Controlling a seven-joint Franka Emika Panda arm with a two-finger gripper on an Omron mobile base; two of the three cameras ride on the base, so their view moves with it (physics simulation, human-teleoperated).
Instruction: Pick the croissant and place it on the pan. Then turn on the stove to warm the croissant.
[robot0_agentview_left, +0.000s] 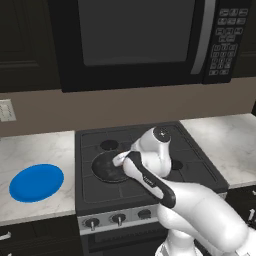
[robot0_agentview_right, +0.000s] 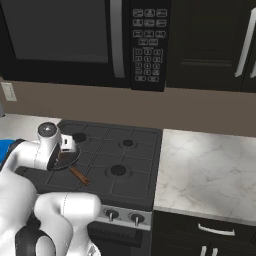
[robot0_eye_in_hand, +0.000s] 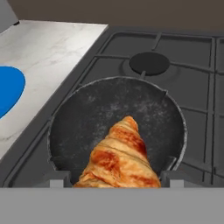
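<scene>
Golden-orange croissant (robot0_eye_in_hand: 119, 162) sits nearest in the hand view, between the end effector (robot0_eye_in_hand: 114, 178) fingertips, low over the pan (robot0_eye_in_hand: 94, 111). Fingers look clamped on it, one grey tip on each side; can't tell whether the pastry touches the pan floor. Dark grey pan is on the front-left burner of the stove (robot0_agentview_left: 100, 187), brown handle (robot0_agentview_right: 79, 175) pointing toward the front edge in the right base view. Silver knob strip (robot0_agentview_left: 117, 218) runs along the stove front. Blue plate (robot0_agentview_left: 36, 182) lies on the marble table (robot0_agentview_left: 35, 150) left of the stove, well apart from the pan. Black microwave (robot0_agentview_left: 135, 40) hangs above, against the back wall.
</scene>
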